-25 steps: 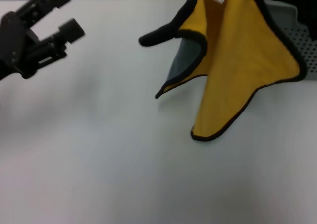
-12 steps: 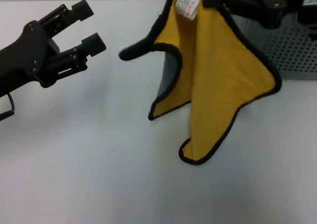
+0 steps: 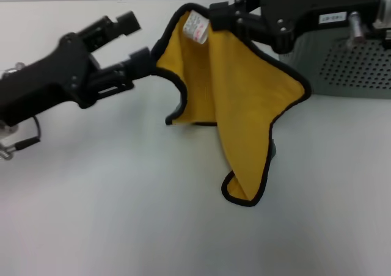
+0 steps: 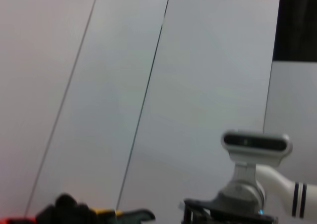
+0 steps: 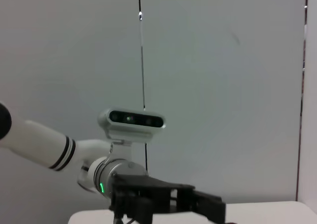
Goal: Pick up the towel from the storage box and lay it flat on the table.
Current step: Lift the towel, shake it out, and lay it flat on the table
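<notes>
Head view: right gripper [image 3: 215,16] is clamped on the towel's [image 3: 238,99] top edge, beside its white tag [image 3: 196,27], holding it up in front of the box [image 3: 351,68]. Yellow side faces the camera w/ black border; the cloth hangs in folds, lowest corner curled on the tabletop [image 3: 122,215]. Left gripper [image 3: 135,44] sits left of the towel, fingers spread wide – lower finger right at the towel's left edge, contact unclear. Box stands behind the right arm, to the towel's right. Wrist views show mostly wall & the other arm – no towel detail.
</notes>
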You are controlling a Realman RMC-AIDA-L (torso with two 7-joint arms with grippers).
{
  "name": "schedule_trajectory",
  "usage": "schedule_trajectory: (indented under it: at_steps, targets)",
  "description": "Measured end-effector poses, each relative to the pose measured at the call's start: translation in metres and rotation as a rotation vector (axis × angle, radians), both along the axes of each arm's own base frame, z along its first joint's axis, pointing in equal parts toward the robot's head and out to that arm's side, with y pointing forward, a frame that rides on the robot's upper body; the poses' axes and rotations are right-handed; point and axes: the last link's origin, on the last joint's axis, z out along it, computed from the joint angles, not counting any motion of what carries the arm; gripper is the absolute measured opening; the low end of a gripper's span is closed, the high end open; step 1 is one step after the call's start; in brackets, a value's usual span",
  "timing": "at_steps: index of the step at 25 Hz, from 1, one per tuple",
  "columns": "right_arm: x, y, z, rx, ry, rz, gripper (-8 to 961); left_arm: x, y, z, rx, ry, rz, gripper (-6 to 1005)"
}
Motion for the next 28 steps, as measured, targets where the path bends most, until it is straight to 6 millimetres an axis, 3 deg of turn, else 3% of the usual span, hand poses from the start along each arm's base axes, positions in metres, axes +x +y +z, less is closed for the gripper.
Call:
schedule_trajectory:
  at_steps: [6, 21, 28]
  targets:
    - [-0.0045, 0.0013, -0.0054, 0.021, 0.002, 0.02, 72, 0.0036, 0.0067, -0.0116, -0.037, 0.033, 0.019, 845]
    - [-0.0034, 0.0009, -0.0025, 0.028, 0.029, 0.012, 85, 0.0017, 0.008, -0.0127, -0.055, 0.036, 0.045, 827]
    - [-0.0028, 0.0004, -0.0032, 0.026, 0.026, 0.012, 91, 0.0007, 0.0072, -0.0127, -0.051, 0.04, 0.044, 569]
